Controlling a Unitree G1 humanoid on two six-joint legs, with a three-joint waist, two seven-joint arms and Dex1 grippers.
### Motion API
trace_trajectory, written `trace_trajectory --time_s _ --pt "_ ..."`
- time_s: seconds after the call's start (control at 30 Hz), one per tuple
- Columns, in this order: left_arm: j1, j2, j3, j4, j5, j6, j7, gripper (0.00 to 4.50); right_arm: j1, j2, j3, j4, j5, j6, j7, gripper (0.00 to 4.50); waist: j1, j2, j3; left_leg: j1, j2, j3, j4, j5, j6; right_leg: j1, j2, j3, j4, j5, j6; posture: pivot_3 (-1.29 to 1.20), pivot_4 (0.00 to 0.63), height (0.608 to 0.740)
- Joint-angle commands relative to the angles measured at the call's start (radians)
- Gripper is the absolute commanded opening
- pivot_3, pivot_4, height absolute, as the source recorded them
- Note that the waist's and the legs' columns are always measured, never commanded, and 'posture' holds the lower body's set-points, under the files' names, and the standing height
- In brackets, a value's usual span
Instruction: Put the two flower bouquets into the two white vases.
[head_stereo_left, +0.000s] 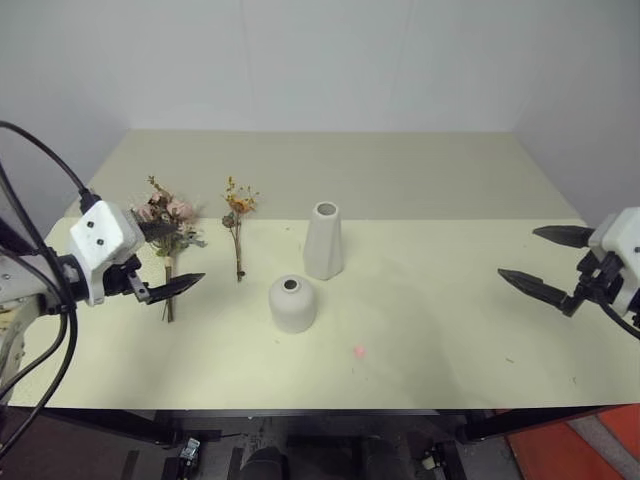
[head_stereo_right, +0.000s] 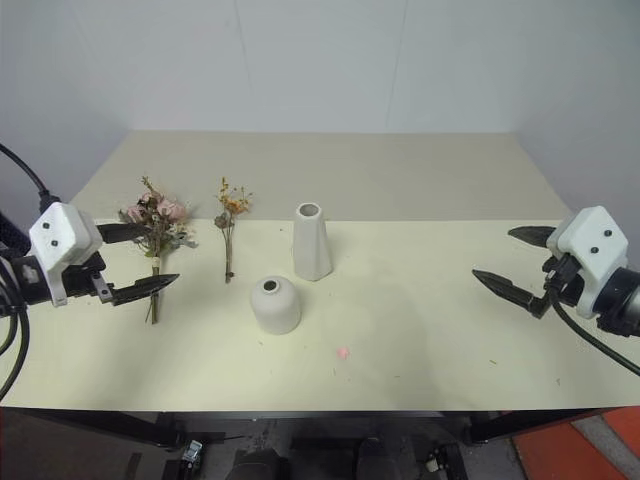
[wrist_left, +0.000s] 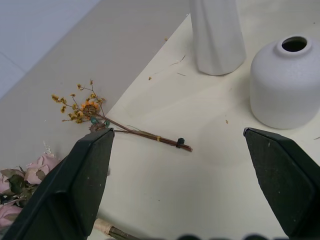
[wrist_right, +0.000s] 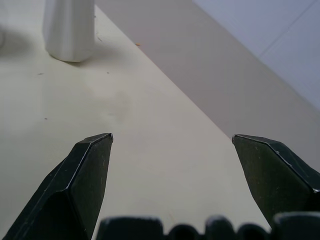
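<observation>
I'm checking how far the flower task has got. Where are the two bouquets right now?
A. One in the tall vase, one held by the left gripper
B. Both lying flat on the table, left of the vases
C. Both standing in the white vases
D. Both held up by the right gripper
B: the large bouquet and the thin sprig lie on the table, while the tall vase and the squat vase have bare mouths.

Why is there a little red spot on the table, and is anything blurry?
Left eye view: a faint pink-red glow on the table in front of the squat vase, probably a light spot. Left wrist view: the black fingers look soft up close; the orange sprig stays sharp.
</observation>
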Motion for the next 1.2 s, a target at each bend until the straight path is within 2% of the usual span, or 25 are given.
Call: trace_trajectory --time_s 0.03,0.47,0.57,0.67,0.77,0.9,1.0,1.07,1.13,1.2 --pt "0.007 0.026 0.05 -0.038 -0.009 0.02 0.006 4.5 -0.037 -0.023 0.001 -0.001 0.012 -0.025 0.014 4.48 0.0 0.0 0.0 0.0 0.0 0.0 0.0 0.0 0.0 0.0 0.0 0.0 0.0 0.0 0.0 0.0 0.15 0.74" --pt "0.042 0.032 0.083 -0.069 0.0 0.067 0.034 4.5 -0.104 -0.019 0.06 0.04 -0.002 -0.039 0.024 4.48 -0.001 0.0 0.0 0.0 0.0 0.0 0.0 0.0 0.0 0.0 0.0 0.0 0.0 0.0 0.0 0.0 0.15 0.74" --pt "0.027 0.016 0.078 -0.081 0.02 0.162 0.132 4.5 -0.124 -0.019 0.083 0.04 -0.001 -0.028 0.015 4.48 -0.001 0.0 0.0 0.0 0.0 0.0 0.0 0.0 0.0 0.0 0.0 0.0 0.0 0.0 0.0 0.0 0.15 0.74" --pt "-0.102 -0.052 0.014 -0.125 0.049 0.502 0.407 4.5 -0.197 0.014 0.13 0.003 0.027 0.015 -0.027 4.48 -0.001 0.0 0.0 0.001 0.0 0.0 0.0 0.0 0.0 0.001 0.0 0.0 0.001 0.0 0.0 0.0 0.15 0.74" --pt "-0.188 -0.134 0.024 -0.201 0.009 0.68 0.506 4.5 -0.284 0.047 0.202 -0.07 0.074 0.083 -0.049 4.48 -0.003 0.0 0.0 0.002 0.0 -0.001 0.0 0.0 0.0 0.001 0.0 0.0 0.002 0.001 0.0 0.0 0.15 0.74" --pt "-0.407 -0.339 0.056 -0.144 0.05 1.004 0.694 4.5 -0.409 0.104 0.342 -0.107 0.06 0.164 -0.089 4.48 0.0 -0.001 0.0 0.0 0.0 -0.002 0.002 0.0 0.0 0.0 0.0 -0.001 0.002 0.002 0.0 0.0 0.15 0.74" --pt "-0.483 -0.46 0.059 -0.12 0.14 1.097 0.827 4.5 -0.457 0.152 0.42 -0.133 0.054 0.202 -0.106 4.48 0.001 -0.002 -0.001 0.0 -0.001 -0.003 0.002 0.0 -0.001 0.0 0.0 -0.001 0.002 0.003 -0.001 0.0 0.15 0.74" --pt "-0.483 -0.479 0.012 -0.116 0.185 1.117 0.881 4.5 -0.464 0.17 0.443 -0.155 0.062 0.221 -0.109 4.48 0.002 -0.002 -0.001 0.0 -0.001 -0.003 0.001 0.0 -0.001 0.0 0.0 -0.001 0.001 0.003 -0.001 0.0 0.15 0.74" --pt "-0.499 -0.521 0.02 -0.098 0.229 1.139 0.935 4.5 -0.474 0.19 0.465 -0.163 0.057 0.243 -0.126 4.48 0.002 -0.002 -0.001 -0.002 -0.002 -0.003 0.001 0.0 -0.001 -0.003 0.0 -0.001 0.002 0.003 -0.001 0.0 0.15 0.74" --pt "-0.5 -0.515 0.004 -0.062 0.257 1.147 0.961 4.5 -0.47 0.197 0.483 -0.174 0.045 0.256 -0.135 4.48 0.002 -0.002 -0.001 -0.003 -0.002 -0.003 0.001 0.0 -0.001 -0.004 -0.001 0.0 0.001 0.004 -0.001 0.0 0.15 0.74"
